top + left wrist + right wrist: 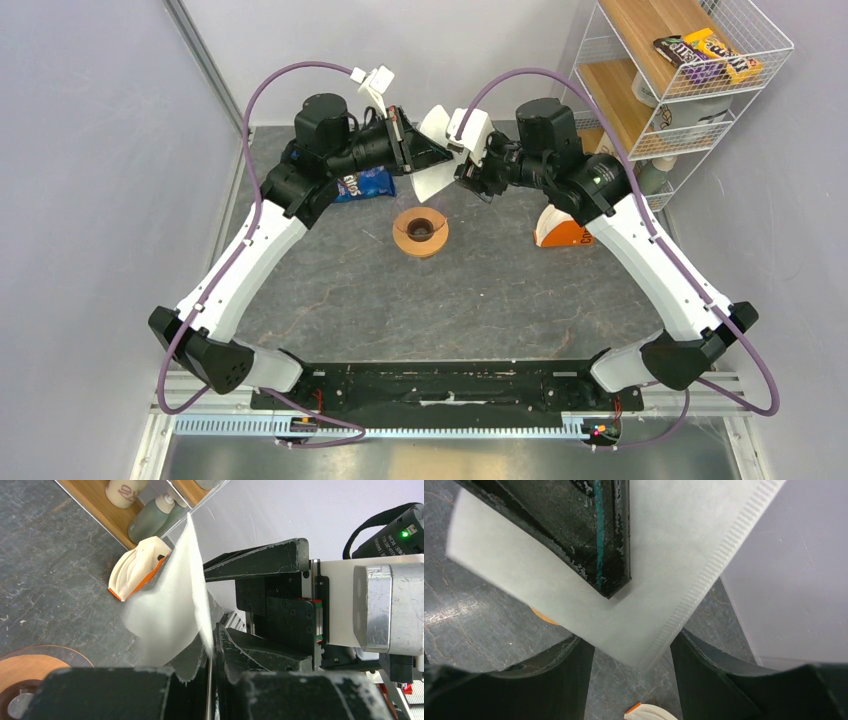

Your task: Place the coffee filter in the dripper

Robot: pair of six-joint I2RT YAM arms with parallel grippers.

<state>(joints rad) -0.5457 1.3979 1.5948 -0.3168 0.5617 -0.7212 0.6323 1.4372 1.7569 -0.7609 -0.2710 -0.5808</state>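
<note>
From above, you see the thin white paper coffee filter (437,150) held in the air between the two arms, farther from the bases than the round orange-tan dripper (420,231). The dripper sits on the grey stone-patterned bench (350,290) with bare surface all round it. Your left gripper (424,152) meets the filter from the left and your right gripper (463,170) from the right. An orange-and-white wedge-shaped pack (562,228) lies well right of the dripper, a blue snack bag (366,183) lies under the left arm, and a white wire shelf (690,90) crowds the far right edge. The left wrist view adds what the top hides: the left gripper is clamped on the filter's lower edge, the sheet stands up nearly edge-on, and the right gripper's black fingers (260,560) stand apart just behind it. The right wrist view shows the filter's crimped seam. Its corner lies in the gap between your parted right fingers, with bench visible either side of it, and a left finger lies flat on the paper above.
</note>
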